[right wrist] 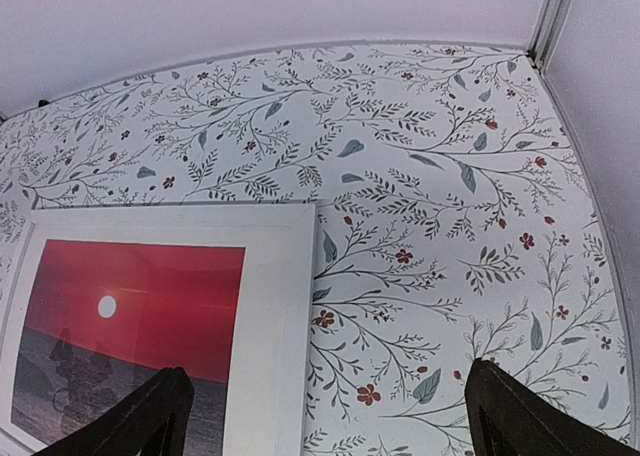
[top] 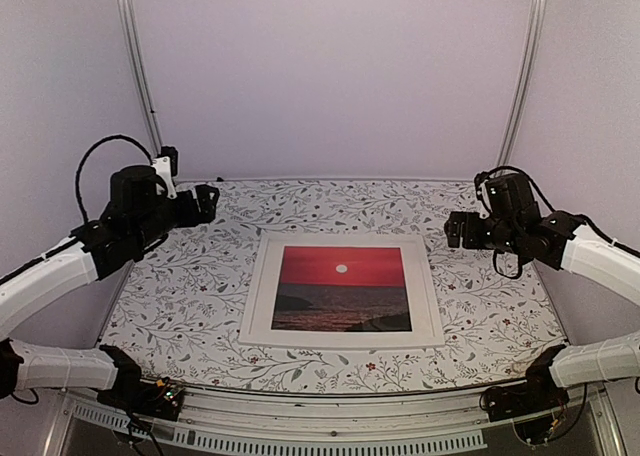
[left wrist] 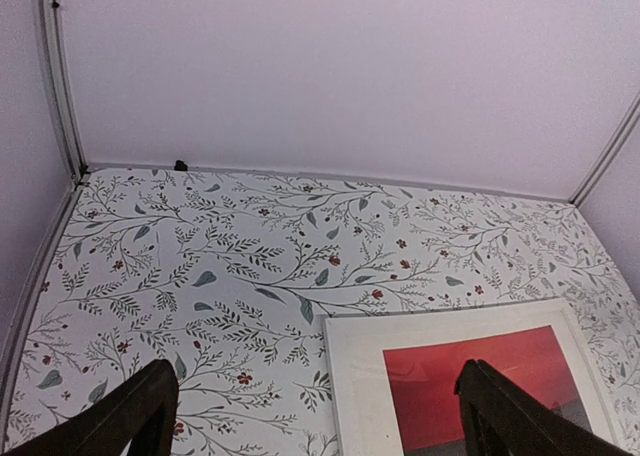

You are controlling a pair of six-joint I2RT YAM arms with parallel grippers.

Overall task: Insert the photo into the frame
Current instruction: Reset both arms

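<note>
Top external gives me the frame [top: 252, 296] lying flat in the middle of the flower-patterned worktop [top: 190, 296], its long sides running left to right, with the photo [top: 342, 288] sitting inside it, square to the edges and ringed by a broad white border on all four sides. The print shows a red sky with a small white sun above dark water and land, the sky toward the far wall. From here I can't tell where any mat ends and the frame's own rim begins. The left arm [top: 60, 271] is raised over the left side of the worktop, and the right arm [top: 590, 256] is raised over the right side; both point inward toward the frame but stand clear of it, touching nothing. On the left wrist view, the left fingers [left wrist: 140, 416] sit wide apart at the bottom of the picture with nothing between them, and the frame's far left corner lies below and ahead. On the right wrist view, the right fingers [right wrist: 520, 416] are likewise spread wide and empty, with the frame's far right corner below to the left. Faint dark reflections cross the lower part of the print there.
</note>
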